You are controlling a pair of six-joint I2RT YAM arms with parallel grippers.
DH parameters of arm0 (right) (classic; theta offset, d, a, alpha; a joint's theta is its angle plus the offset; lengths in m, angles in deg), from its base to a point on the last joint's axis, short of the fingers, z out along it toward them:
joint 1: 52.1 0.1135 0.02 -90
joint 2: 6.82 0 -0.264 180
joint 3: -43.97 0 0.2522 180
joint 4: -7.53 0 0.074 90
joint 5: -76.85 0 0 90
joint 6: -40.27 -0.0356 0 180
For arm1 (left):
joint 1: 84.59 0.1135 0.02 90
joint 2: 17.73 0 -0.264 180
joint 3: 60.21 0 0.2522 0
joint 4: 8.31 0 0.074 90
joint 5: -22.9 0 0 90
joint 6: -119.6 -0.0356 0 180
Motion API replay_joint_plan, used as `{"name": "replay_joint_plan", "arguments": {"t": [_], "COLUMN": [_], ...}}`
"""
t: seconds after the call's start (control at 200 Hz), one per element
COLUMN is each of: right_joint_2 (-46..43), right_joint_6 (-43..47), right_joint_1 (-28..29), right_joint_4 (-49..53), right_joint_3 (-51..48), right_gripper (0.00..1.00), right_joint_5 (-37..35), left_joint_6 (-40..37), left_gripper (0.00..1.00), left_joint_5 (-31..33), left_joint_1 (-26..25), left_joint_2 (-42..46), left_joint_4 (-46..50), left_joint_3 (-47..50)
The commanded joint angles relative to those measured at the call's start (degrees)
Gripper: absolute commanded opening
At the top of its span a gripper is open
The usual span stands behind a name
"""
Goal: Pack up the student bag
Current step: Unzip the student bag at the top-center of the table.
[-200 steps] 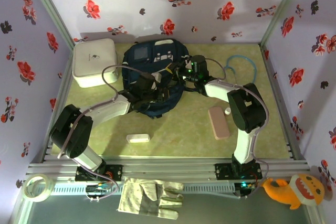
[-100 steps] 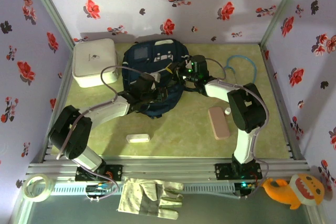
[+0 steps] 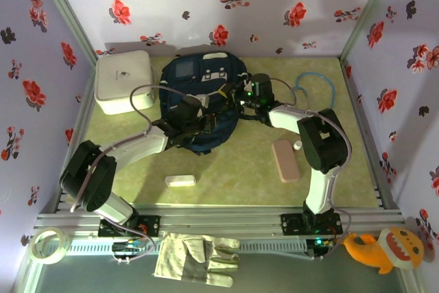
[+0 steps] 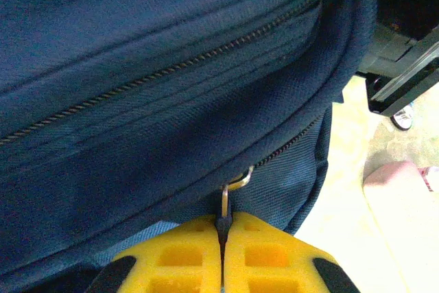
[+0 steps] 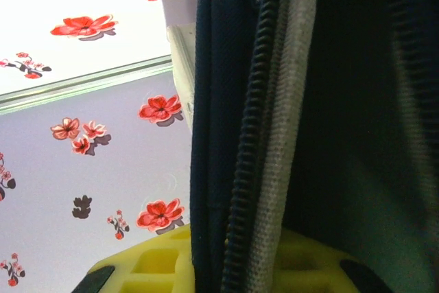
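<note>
- Green tabletop inside flowered walls. The student bag [image 3: 199, 101] lies flat at the back centre, just beside the white box [image 3: 123, 81]. A pink case [image 3: 285, 160] and a small white bar [image 3: 180, 180] lie apart from it on the near side.
- My left gripper [image 4: 221, 235] has its yellow fingers [image 4: 185, 259] pressed together, pinching the metal zip pull [image 4: 225, 204] at the bag's near edge. Only the lower end of the pull sits between the pads.
- My right gripper [image 5: 233, 255] is clamped on the bag's right-side rim. Zip teeth and grey lining run up between the pads. From above it sits at the bag's right flank [image 3: 236, 97].
- Judged step: brace the rim with the right and draw the zip along with the left, so the bag opens for packing. Nothing is packed yet, as far as I can tell.
- Risk 1: the pull slips out. The hold is shallow and the tab is thin and smooth, so a tug off the line of the zip would twist it free.
- Risk 2: the bag slides with the pull. The fabric is soft and slack, so if the right hold gives, the whole bag drags toward me and the slider does not travel.
- Risk 3: the slider jams at the corner curve, where folded cloth could catch in the teeth.
- Risk 4: the arms crowd each other, since both wrists work close together over the bag.
</note>
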Motion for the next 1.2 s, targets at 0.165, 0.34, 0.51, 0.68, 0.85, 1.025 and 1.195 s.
{"name": "replay_joint_plan", "arguments": {"t": [0.165,0.34,0.51,0.68,0.85,1.025,1.195], "right_joint_2": [-6.9,-7.5,-7.8,-10.7,-15.6,-20.6,-21.6], "right_joint_6": [5.2,6.0,5.2,3.1,3.5,4.6,8.0], "right_joint_1": [-6.1,-7.9,-7.6,-7.1,-5.5,-3.8,-0.9], "right_joint_4": [-0.8,-0.2,-0.7,-1.9,3.0,10.4,19.2], "right_joint_3": [-1.9,-3.3,-4.5,-8.1,-12.3,-15.9,-13.7], "right_gripper": [0.06,0.06,0.09,0.38,0.57,0.61,0.62], "right_joint_5": [-1.0,-1.0,-0.8,-1.7,-4.6,-8.7,-12.0], "left_joint_6": [-4.0,-4.2,-7.0,-9.2,-10.1,-10.2,-11.0], "left_gripper": [0.00,0.00,0.00,0.00,0.00,0.00,0.00], "left_joint_5": [4.8,4.8,0.0,-2.7,-4.0,-6.1,-7.8], "left_joint_1": [4.3,6.6,6.5,4.2,1.1,-1.5,-2.9], "left_joint_2": [6.4,9.3,8.4,5.8,3.0,-0.2,-3.1], "left_joint_4": [4.6,4.7,3.9,4.1,4.0,2.5,2.4], "left_joint_3": [7.5,11.3,8.5,3.0,-1.1,-3.6,-6.0]}}
